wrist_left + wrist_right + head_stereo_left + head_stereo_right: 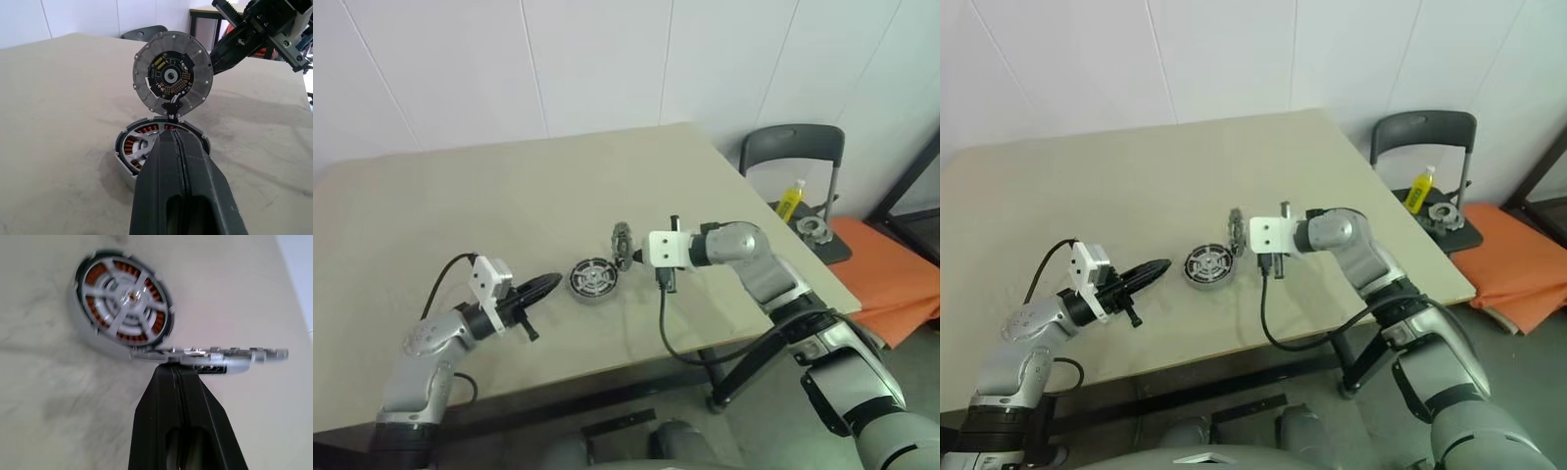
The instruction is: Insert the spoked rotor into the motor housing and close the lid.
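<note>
The motor housing (594, 279) sits flat on the beige table (460, 196), close to the near edge and about midway between the two arms. The spoked rotor (128, 302) already lies inside it, its silvery spokes crossing over the ring of copper-red windings.

The right gripper (628, 258) is clamped tight on a raised part of the outer face of the lid (623, 239) and holds it on edge, lifted off the table, just at two o'clock of the housing. From the left wrist the lid's inner face (172, 74) shows: a dark round centre with small gold marks inside the ribbed grey ring. The lid's lower edge hangs just above the housing's far rim; I cannot tell whether they touch.

The left gripper (554, 281) is pressed shut on nothing, pointing level at the housing from nine o'clock, its tip just beside the housing wall.

At three o'clock, beyond the table, stands a grey chair (793, 147) with a yellow bottle (790, 201) on its seat.
</note>
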{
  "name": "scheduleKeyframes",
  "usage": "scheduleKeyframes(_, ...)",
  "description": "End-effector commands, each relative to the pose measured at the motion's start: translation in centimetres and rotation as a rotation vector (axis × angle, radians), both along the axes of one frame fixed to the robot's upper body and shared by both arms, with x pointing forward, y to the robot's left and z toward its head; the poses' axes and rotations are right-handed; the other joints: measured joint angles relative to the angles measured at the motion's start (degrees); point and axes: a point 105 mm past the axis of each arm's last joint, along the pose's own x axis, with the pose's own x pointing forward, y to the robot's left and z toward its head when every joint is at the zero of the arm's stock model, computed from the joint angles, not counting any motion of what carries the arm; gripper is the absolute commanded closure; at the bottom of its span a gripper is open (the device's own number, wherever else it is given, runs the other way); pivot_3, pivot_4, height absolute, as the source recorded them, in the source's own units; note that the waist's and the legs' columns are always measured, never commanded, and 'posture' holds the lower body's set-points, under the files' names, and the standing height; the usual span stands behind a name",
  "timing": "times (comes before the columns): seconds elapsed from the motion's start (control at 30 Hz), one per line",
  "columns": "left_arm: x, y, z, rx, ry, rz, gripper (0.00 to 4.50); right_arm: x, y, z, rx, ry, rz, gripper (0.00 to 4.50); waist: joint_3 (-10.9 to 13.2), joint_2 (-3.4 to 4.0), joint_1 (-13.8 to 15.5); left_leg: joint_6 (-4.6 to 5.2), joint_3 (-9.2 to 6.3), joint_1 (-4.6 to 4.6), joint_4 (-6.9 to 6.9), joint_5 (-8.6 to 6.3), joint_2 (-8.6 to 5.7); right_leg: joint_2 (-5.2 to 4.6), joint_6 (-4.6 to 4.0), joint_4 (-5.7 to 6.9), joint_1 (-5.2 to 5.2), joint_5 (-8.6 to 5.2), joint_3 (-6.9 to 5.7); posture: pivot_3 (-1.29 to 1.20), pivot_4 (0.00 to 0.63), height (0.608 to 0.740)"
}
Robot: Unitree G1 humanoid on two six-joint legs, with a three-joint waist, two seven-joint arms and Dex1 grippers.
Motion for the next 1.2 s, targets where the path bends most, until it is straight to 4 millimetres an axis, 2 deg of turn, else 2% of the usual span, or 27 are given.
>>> scheduleKeyframes(0.03, 0.2, -0.6, 1.4, 0.002, -0.059, -0.022, 4.47, 0.0, 1.4, 1.2, 0.070, -0.076, 0.013, 4.50, 0.00, 0.00, 0.00, 0.00, 0.00, 0.00, 0.01, 0.00, 0.00, 0.00, 0.00, 0.00, 0.00, 0.00, 0.00, 0.00, 0.000, 0.740)
scheduleKeyframes(0.17, 0.2, -1.1, 1.3, -0.006, -0.052, -0.032, 4.47, -0.2, 2.0, 0.9, 0.102, -0.083, 0.006, 4.50, 0.00, 0.00, -0.01, 0.00, -0.01, 0.03, 0.01, 0.00, 0.00, 0.02, 0.00, 0.04, 0.02, 0.00, 0.00, 0.00, 0.000, 0.740)
scheduleKeyframes(0.33, 0.3, -1.4, 1.3, -0.012, -0.049, -0.038, 4.47, -0.8, 2.4, -0.9, 0.044, -0.086, 0.021, 4.50, -0.01, -0.02, -0.01, 0.00, -0.01, 0.03, 0.02, 0.00, 0.00, 0.01, -0.01, 0.04, 0.03, 0.00, 0.00, 0.00, 0.000, 0.740)
scheduleKeyframes(0.5, 0.3, -1.6, 1.2, -0.014, -0.047, -0.042, 4.47, 1.2, -0.9, -4.7, -0.221, -0.102, -0.115, 4.50, -0.02, -0.02, 0.06, 0.00, 0.00, 0.05, 0.04, 0.00, 0.00, 0.01, -0.01, 0.04, 0.04, 0.00, 0.00, 0.00, 0.000, 0.740)
scheduleKeyframes(0.57, 0.3, -1.8, 1.2, -0.016, -0.045, -0.045, 4.47, 1.7, -2.0, -5.5, -0.276, -0.091, -0.152, 4.50, -0.01, -0.02, 0.07, 0.00, -0.01, 0.03, 0.05, 0.00, -0.02, -0.01, -0.02, 0.04, 0.04, 0.00, 0.00, 0.00, 0.000, 0.740)
scheduleKeyframes(0.67, 0.3, -1.8, 1.1, -0.018, -0.043, -0.045, 4.47, 1.9, -2.5, -5.8, -0.303, -0.076, -0.179, 4.50, -0.02, -0.03, 0.00, 0.00, 0.00, 0.05, 0.04, 0.00, -0.02, 0.01, -0.01, 0.04, 0.05, 0.00, 0.02, 0.00, 0.000, 0.740)
scheduleKeyframes(0.77, 0.3, -1.8, 1.1, -0.019, -0.043, -0.043, 4.47, 2.3, -2.6, -5.7, -0.306, -0.086, -0.197, 4.50, -0.02, -0.03, -0.01, 0.00, -0.01, 0.08, 0.05, 0.00, -0.02, 0.02, -0.01, 0.05, 0.08, 0.00, 0.02, 0.00, 0.000, 0.740)
scheduleKeyframes(0.9, 0.3, -1.9, 1.1, -0.022, -0.041, -0.044, 4.47, 2.9, -1.6, -4.9, -0.254, -0.128, -0.220, 4.50, -0.03, -0.03, -0.04, 0.01, -0.01, 0.10, 0.10, 0.01, -0.02, 0.01, 0.00, 0.06, 0.13, 0.00, 0.02, 0.00, 0.000, 0.740)
scheduleKeyframes(1.1, 0.3, -2.2, 1.1, -0.031, -0.039, -0.049, 4.47, 5.0, -0.5, -2.7, -0.148, -0.277, -0.322, 4.50, -0.02, -0.03, -0.07, 0.00, -0.01, 0.08, 0.07, 0.01, -0.02, 0.02, -0.02, 0.07, 0.08, 0.01, 0.02, 0.00, 0.000, 0.740)
scheduleKeyframes(1.2, 0.3, -2.3, 1.0, -0.033, -0.035, -0.054, 4.47, 6.1, 0.1, -0.9, -0.014, -0.298, -0.419, 4.50, -0.02, -0.02, -0.08, 0.01, -0.02, 0.06, 0.03, 0.01, -0.02, 0.03, -0.02, 0.08, 0.04, 0.02, 0.02, 0.00, 0.000, 0.740)
